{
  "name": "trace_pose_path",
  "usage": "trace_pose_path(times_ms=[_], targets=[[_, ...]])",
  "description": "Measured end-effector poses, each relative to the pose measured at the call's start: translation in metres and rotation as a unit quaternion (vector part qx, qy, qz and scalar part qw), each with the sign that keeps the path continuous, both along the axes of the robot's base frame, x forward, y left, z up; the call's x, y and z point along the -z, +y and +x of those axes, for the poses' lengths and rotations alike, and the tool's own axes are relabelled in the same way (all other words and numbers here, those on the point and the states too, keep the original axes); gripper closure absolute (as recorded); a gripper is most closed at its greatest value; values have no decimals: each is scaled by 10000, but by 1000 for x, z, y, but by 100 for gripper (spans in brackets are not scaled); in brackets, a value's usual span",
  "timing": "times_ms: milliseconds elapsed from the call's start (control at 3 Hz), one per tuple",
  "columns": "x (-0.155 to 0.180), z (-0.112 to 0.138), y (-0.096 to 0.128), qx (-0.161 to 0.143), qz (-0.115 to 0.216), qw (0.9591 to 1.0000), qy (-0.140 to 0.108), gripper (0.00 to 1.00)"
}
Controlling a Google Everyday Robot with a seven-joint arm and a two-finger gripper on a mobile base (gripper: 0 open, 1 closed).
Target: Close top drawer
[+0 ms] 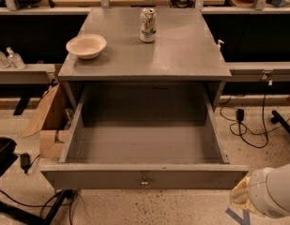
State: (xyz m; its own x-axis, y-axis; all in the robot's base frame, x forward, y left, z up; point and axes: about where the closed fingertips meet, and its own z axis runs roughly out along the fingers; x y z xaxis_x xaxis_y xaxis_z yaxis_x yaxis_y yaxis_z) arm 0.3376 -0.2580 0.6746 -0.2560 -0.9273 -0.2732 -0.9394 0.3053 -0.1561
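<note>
ok so layout: top drawer pulled way out toward camera, front panel nearest, knob dead centre on it. Cabinet top sits above and behind open drawer. Bowl on top, left side near front edge. Can also on top, further back, roughly centre, well apart from bowl. Cardboard box on floor left of cabinet, just beside drawer's left wall. Bottles on ledge far left. Cables on floor right of cabinet. Gripper bottom right, just beside drawer front's right corner, can't tell if touching.
</note>
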Motion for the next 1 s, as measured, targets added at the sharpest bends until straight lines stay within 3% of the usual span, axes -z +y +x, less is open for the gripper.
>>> trace_pose_path(times_ms=[667,1000], targets=[[79,59,23,-331,438,9981,-293,100],[79,59,23,-331,438,9981,-293,100]])
